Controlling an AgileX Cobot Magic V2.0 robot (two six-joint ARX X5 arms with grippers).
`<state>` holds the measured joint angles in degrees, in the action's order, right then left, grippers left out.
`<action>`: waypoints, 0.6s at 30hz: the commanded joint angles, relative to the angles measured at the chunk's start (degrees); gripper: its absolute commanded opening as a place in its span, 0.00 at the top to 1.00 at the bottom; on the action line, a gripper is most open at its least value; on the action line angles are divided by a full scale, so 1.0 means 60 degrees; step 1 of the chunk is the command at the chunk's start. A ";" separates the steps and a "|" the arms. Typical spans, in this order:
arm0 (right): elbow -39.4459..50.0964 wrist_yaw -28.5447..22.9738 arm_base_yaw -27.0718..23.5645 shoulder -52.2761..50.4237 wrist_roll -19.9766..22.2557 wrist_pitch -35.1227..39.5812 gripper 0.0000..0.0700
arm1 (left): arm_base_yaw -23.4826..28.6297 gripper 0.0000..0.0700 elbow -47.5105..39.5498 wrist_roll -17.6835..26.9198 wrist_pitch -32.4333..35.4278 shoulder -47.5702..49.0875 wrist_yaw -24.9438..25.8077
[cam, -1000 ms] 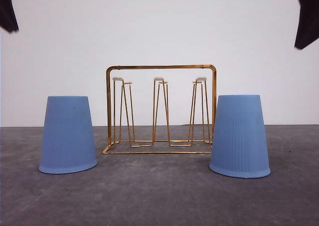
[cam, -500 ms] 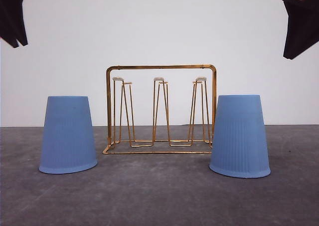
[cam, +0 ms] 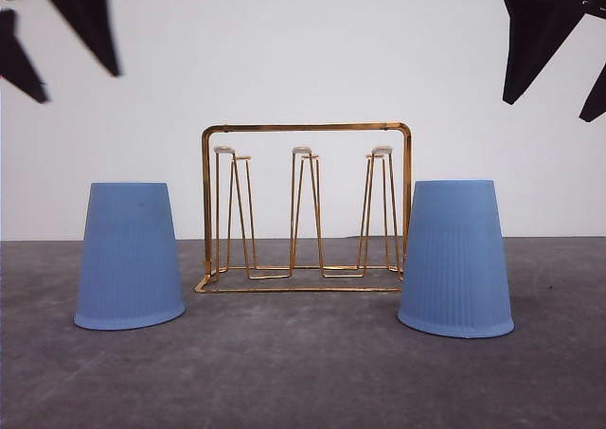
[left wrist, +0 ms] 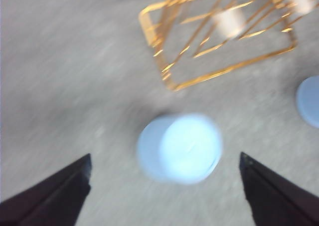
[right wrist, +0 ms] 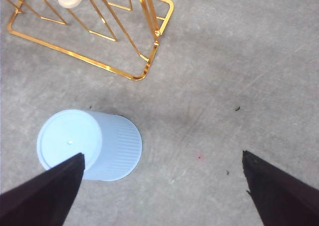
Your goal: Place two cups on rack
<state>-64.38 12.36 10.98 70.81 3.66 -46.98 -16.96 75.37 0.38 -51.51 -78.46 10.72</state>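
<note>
Nearest on the grey surface [cam: 303, 372] stand the two light-blue cups, both upside down with their wide rims on the surface: the right cup [cam: 455, 259] slightly nearer, the left cup [cam: 130, 256] a little farther back. Between them and just behind stands the gold wire rack [cam: 305, 206], upright, its prongs bare; the right cup overlaps the rack's right edge in the front view, while the left cup stands just apart from it. High above, the left claw [cam: 59, 31] hangs over the left cup with fingers spread wide, holding nothing, and the right claw [cam: 559, 41] hangs above and to the right of the right cup, likewise wide and empty.
</note>
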 commanded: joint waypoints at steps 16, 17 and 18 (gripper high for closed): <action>-0.0168 0.0055 0.0051 0.0113 0.0022 0.0036 0.08 | -0.1186 0.15 0.0160 -0.0222 0.0063 -0.2784 -0.1145; -0.0168 0.0055 0.0051 0.0113 0.0022 0.0036 0.08 | -0.1186 0.15 0.0160 -0.0221 0.0060 -0.2850 -0.1144; -0.0168 0.0055 0.0051 0.0113 0.0022 0.0036 0.08 | -0.1186 0.15 0.0160 -0.0218 0.0053 -0.2900 -0.1144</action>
<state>-64.38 12.43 11.05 70.81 3.66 -46.98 -23.77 75.37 -0.89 -51.24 -94.77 4.02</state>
